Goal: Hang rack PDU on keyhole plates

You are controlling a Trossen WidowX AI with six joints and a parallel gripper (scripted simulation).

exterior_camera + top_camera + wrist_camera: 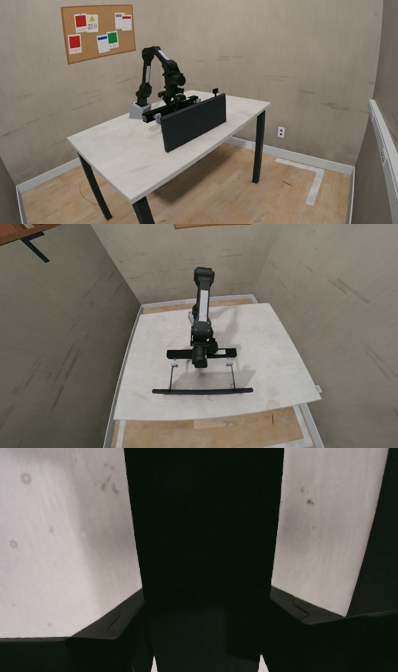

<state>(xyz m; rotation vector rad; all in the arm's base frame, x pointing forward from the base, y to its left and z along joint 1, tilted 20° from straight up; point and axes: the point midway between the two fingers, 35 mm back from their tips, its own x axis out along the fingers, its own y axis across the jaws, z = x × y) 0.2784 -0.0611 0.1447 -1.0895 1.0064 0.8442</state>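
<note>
The rack PDU is a long black bar. My gripper (199, 361) is shut on its middle and holds it level in the air above the table. It hangs just behind the two grey keyhole plates (173, 365) (229, 364), which stick out from the top of a dark upright panel (193, 121). In the exterior view the PDU (168, 108) is behind the panel's top edge. In the wrist view the PDU (204, 528) fills the middle between my fingers. The buttons on its back are hidden.
The panel (202, 391) stands across the front part of the white table. My arm's grey base (139, 110) sits at the table's far side. A small black camera post (215, 91) stands by the panel's right end.
</note>
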